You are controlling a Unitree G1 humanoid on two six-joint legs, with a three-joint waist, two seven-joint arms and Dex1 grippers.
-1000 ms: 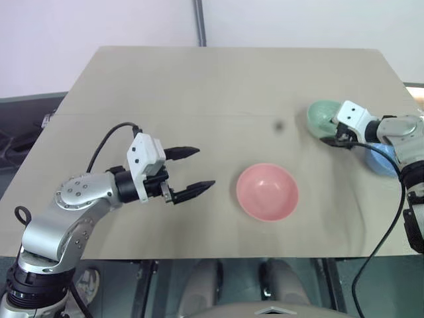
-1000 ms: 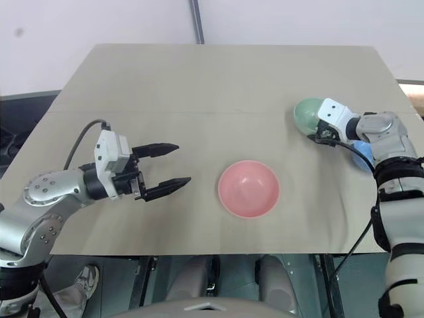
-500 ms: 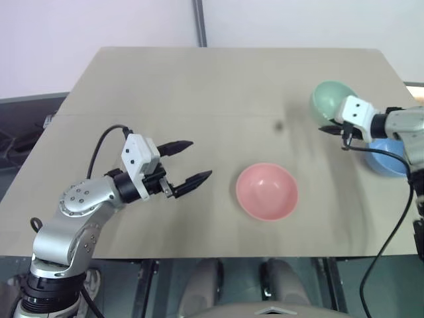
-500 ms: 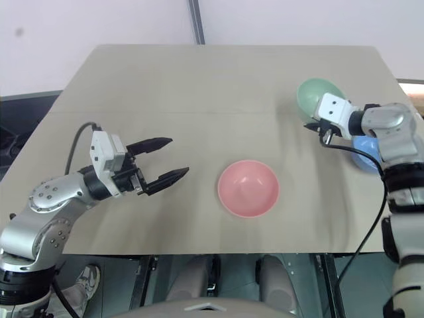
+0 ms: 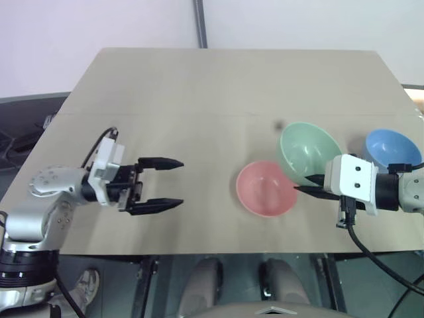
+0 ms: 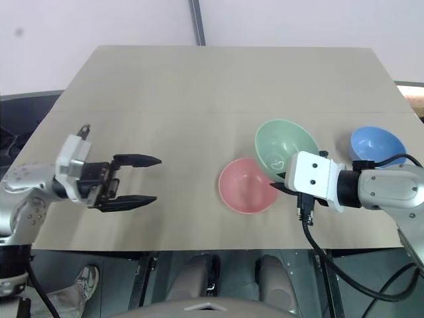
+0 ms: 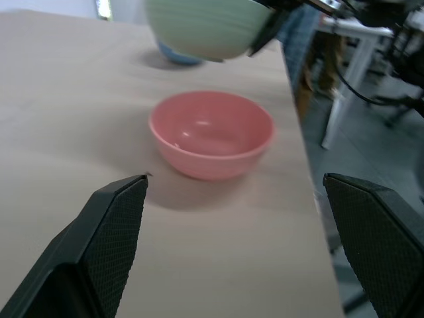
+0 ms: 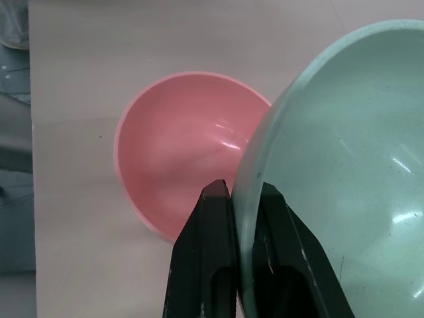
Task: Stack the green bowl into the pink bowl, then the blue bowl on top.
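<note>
The right end effector [image 8: 246,199] is clamped on the rim of the green bowl [image 5: 306,152], one finger inside the rim and one outside. The bowl is held up off the surface [image 5: 218,86], tilted, just to the right of and partly over the pink bowl [image 5: 264,190]. The pink bowl sits upright on the surface near its near edge, about midway across. The blue bowl [image 5: 391,148] rests upright on the surface at the far right, just beyond the right arm and apart from the other two bowls. The left end effector [image 5: 162,184] hangs over the left part of the surface, its two black fingers spread wide apart and pointing right toward the pink bowl, holding nothing and well apart from it.
</note>
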